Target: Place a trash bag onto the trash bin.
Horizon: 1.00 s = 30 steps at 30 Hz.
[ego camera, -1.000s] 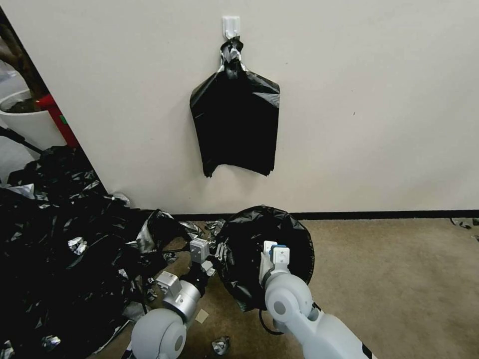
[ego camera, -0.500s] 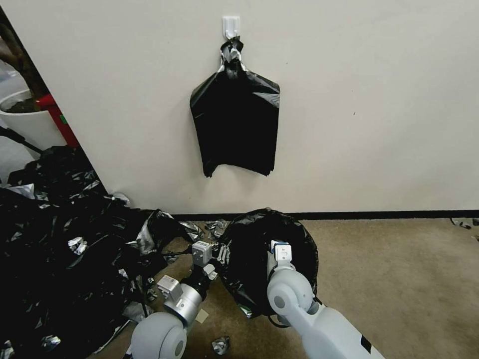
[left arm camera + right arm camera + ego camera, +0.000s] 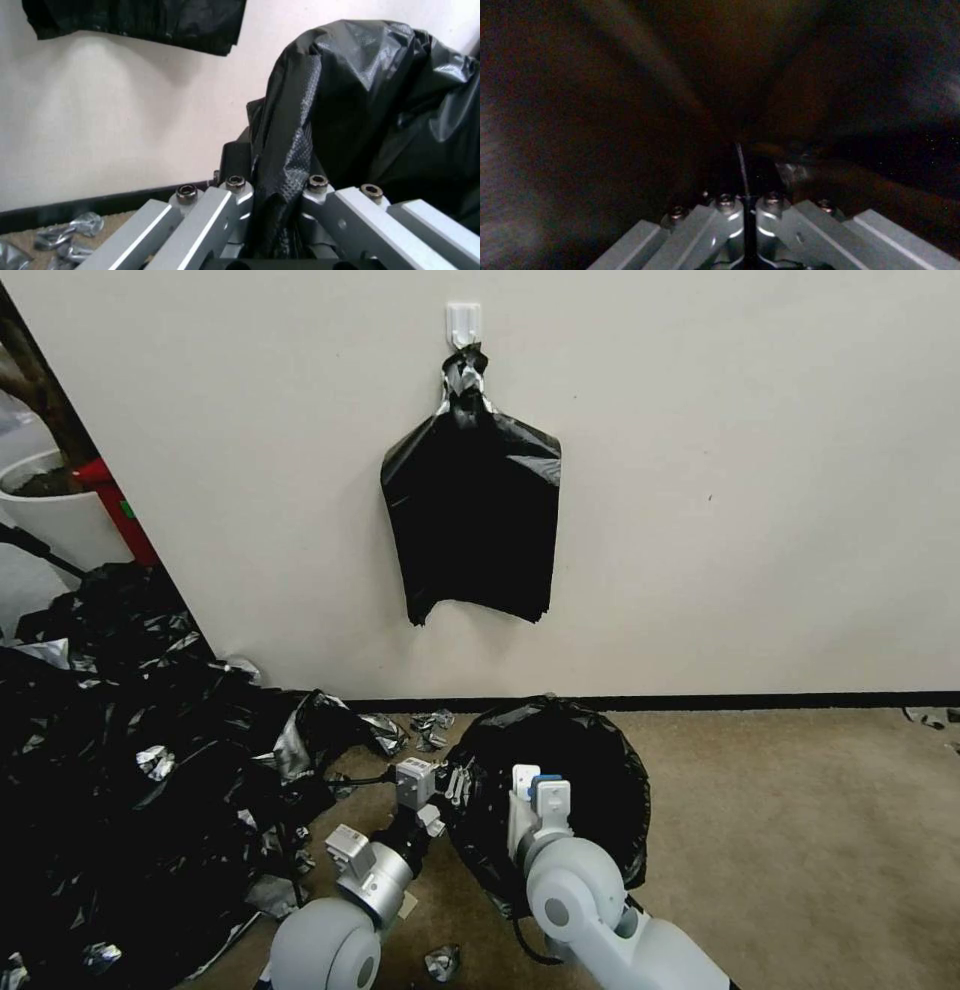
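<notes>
Shifted slightly rightward since a second ago, your trash bag (image 3: pixel 590 770) sits at 6 o'clock by the wall, left gripper (image 3: pixel 277 210) pinching its edge, right gripper (image 3: pixel 745 202) pressed together inside.

Trash bag (image 3: pixel 590 770) — black, billowed, floor-level

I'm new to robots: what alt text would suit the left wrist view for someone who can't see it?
Close-up of the left gripper, its metal jaws shut on a fold of the trash bag, which billows up beyond them. A cream wall stands behind, with silver scraps on the floor.
</notes>
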{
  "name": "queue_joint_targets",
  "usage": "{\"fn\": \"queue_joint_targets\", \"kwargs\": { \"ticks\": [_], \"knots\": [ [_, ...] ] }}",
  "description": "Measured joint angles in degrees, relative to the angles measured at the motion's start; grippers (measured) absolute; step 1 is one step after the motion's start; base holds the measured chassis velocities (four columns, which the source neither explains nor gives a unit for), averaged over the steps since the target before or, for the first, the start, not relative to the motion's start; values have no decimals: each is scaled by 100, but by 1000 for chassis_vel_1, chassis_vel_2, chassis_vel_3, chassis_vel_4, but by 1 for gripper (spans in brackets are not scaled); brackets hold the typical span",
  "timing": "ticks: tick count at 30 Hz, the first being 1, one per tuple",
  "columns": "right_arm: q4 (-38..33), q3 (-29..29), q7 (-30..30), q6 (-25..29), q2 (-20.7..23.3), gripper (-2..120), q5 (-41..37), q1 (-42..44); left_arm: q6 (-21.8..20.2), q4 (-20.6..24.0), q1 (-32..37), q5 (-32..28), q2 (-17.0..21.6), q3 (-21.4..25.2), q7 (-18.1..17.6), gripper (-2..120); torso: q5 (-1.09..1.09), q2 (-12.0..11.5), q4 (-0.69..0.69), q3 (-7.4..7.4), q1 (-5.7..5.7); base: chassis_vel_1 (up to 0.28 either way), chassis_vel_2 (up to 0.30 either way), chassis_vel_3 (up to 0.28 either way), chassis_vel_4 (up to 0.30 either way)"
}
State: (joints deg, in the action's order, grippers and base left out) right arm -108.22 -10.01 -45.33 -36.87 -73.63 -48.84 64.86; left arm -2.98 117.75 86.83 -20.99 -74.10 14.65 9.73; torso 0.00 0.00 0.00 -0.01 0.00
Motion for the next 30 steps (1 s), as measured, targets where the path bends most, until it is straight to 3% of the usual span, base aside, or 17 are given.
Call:
{"fn": "queue_joint_targets", "kwargs": {
  "ticks": [10,12,18,22,26,27,29,30],
  "knots": [
    [258,126,-92,-99,96,0,719,-84,-12,151,167,-23,-25,8,25,6,0,0,0,0,0,0,0,0,0],
    [343,190,67,80,114,0,1193,-31,-40,173,225,-47,-54,4,23,6,1,0,1,1,0,0,0,0,0],
    [209,388,561,373,134,0,1456,242,-157,115,245,-2,-88,1,-121,6,1,0,0,1,0,0,0,0,0],
    [-307,440,947,347,255,10,1337,580,-312,-49,130,39,-124,9,-382,6,1,0,0,1,0,0,0,0,0],
    [-1313,423,1525,275,445,30,1412,1117,-964,-367,-185,-172,-217,-65,-1063,6,-1,0,0,0,0,0,0,0,0],
    [-1313,423,1525,275,445,30,1412,1117,-964,-367,-185,-172,-217,-65,-1063,6,-1,0,0,0,0,0,0,0,0],
    [-1628,491,1905,481,477,38,1850,1358,-1404,-463,-359,-456,-262,-73,-1494,6,0,0,-1,0,0,0,0,0,0],
    [-1628,491,1905,481,477,38,1850,1358,-1404,-463,-359,-456,-262,-73,-1494,6,0,0,-1,0,0,0,0,0,0]
  ]
}}
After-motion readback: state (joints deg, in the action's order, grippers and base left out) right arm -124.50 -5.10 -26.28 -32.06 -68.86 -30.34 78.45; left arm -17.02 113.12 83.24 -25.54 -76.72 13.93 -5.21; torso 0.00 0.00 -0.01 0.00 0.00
